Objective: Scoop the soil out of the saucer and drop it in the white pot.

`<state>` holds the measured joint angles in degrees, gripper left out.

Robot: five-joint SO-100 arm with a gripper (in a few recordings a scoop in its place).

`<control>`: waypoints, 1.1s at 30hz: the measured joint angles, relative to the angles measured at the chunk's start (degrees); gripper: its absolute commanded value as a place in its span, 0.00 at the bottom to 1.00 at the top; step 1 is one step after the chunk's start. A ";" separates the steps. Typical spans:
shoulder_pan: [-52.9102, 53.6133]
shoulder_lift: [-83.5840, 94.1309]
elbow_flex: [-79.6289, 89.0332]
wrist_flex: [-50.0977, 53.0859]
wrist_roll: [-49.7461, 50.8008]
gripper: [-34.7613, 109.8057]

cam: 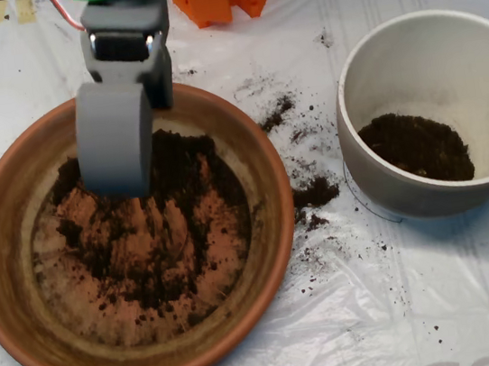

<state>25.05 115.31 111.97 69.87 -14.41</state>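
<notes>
Fingers [123, 184] (tip down) over soil [179, 169]

One fixed camera looks straight down, close over the table [339, 334].

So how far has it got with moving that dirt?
Partway. Some soil already lies in the white pot. The pincer is above the saucer, over the remaining soil. Much still covers the dish, and crumbs are spilled between the two.
</notes>
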 measured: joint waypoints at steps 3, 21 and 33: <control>1.14 -2.46 3.96 -4.48 -0.44 0.65; 2.64 -33.13 -3.08 -8.96 -5.10 0.68; 3.08 -39.11 -9.93 -7.65 -5.98 0.55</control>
<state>28.12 76.20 102.04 62.23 -20.39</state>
